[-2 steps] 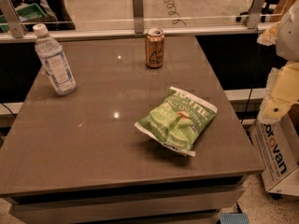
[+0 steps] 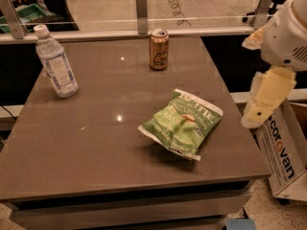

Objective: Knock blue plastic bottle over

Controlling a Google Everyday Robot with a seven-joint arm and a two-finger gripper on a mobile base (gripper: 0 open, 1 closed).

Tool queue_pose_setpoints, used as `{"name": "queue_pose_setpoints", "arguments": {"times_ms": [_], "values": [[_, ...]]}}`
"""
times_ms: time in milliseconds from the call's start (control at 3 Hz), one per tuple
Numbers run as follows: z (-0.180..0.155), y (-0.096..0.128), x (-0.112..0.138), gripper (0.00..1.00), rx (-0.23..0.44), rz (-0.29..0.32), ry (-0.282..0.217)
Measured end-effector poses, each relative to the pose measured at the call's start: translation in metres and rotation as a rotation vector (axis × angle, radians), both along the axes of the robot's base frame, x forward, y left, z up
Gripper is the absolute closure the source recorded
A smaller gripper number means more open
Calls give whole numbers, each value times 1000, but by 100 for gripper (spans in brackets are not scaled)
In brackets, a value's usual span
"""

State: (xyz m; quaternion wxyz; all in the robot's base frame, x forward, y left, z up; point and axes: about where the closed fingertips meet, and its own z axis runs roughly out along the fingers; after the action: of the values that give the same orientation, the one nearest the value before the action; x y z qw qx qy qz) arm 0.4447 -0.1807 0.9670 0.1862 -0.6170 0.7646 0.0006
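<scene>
The blue plastic bottle (image 2: 55, 63) stands upright at the far left of the brown table (image 2: 96, 147). It is clear and bluish, with a white cap and a pale label. My gripper (image 2: 263, 102) hangs off the table's right edge, pale yellow below the white arm (image 2: 288, 32). It is far to the right of the bottle and touches nothing.
A short tan drink can (image 2: 159, 49) stands upright at the back centre. A green chip bag (image 2: 183, 123) lies on the table's right half, between gripper and bottle. A glass barrier (image 2: 141, 13) runs along the far edge. A cardboard box (image 2: 284, 157) leans on the floor at right.
The arm and gripper have shifted slightly left, toward the table's right edge. The bottle, can and chip bag have not moved.
</scene>
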Motion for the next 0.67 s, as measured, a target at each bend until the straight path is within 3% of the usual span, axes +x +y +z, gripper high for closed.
{"name": "queue_pose_setpoints", "arguments": {"times_ms": [667], "values": [[-21,119,18,0,328,107,-6]]}}
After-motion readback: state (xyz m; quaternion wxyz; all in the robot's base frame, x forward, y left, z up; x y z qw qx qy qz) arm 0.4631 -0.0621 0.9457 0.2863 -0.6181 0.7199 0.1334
